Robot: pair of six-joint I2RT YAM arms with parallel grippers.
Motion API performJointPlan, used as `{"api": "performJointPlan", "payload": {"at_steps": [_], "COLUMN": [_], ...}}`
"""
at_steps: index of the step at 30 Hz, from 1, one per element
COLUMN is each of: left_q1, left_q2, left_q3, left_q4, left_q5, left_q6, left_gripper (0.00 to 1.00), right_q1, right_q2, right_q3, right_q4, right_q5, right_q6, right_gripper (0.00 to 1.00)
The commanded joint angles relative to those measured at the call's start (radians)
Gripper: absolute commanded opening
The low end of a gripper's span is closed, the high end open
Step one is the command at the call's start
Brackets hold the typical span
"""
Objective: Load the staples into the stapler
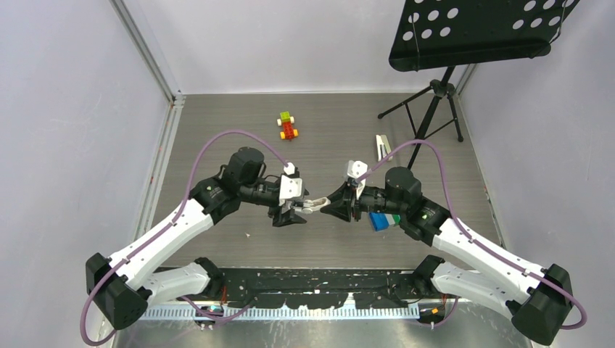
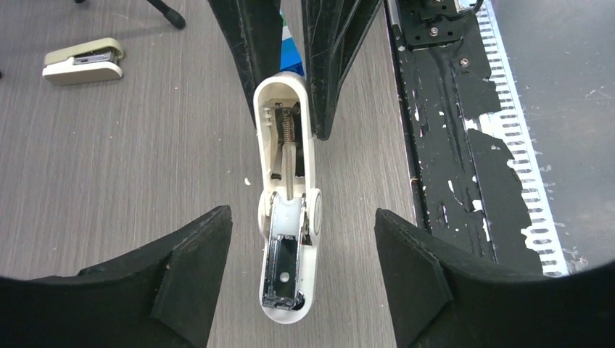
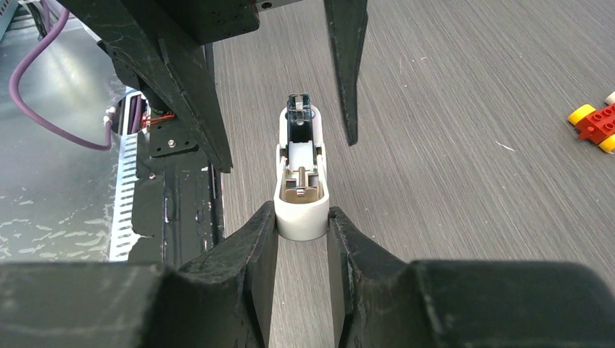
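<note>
Right gripper [image 3: 302, 214] clamps stubby white plastic stapler [image 2: 284, 87]; left gripper [image 2: 302, 217] gapes around it. Slim grey-beige stapler [image 2: 82, 61] lies untouched toward table's [image 2: 145, 159] far-right corner; loading apparently under way.

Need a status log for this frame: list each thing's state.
grey-beige stapler: set down, unheld.
white stapler: opened up, spring exposed.
left end effector: open, straddling the white stapler without touching.
right end effector: shut on the white stapler.
</note>
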Motion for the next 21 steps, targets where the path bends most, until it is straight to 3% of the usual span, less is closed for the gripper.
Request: {"api": "performJointPlan", "payload": {"at_steps": [1, 16, 21], "left_q1": [-0.025, -0.046, -0.055], "left_q2": [0.008, 0.039, 0.047], "left_q3": [0.039, 0.037, 0.04], "left_q4": [0.03, 0.035, 0.029], "left_q5": [-0.036, -0.061, -0.067], "left_q6": [-0.012, -0.029, -0.033], "left_gripper": [0.7, 0.38, 0.22], "right_q1": [-0.001, -0.001, -0.001], "right_q2": [0.008, 0.013, 0.014], "right_q3": [0.046, 0.036, 0.032], "right_q4": [0.049, 0.057, 0.053], "right_q5": [-0.018, -0.02, -0.013], "right_q6": [-0.003, -0.001, -0.006], "right_gripper": [0.0, 0.0, 0.0]}}
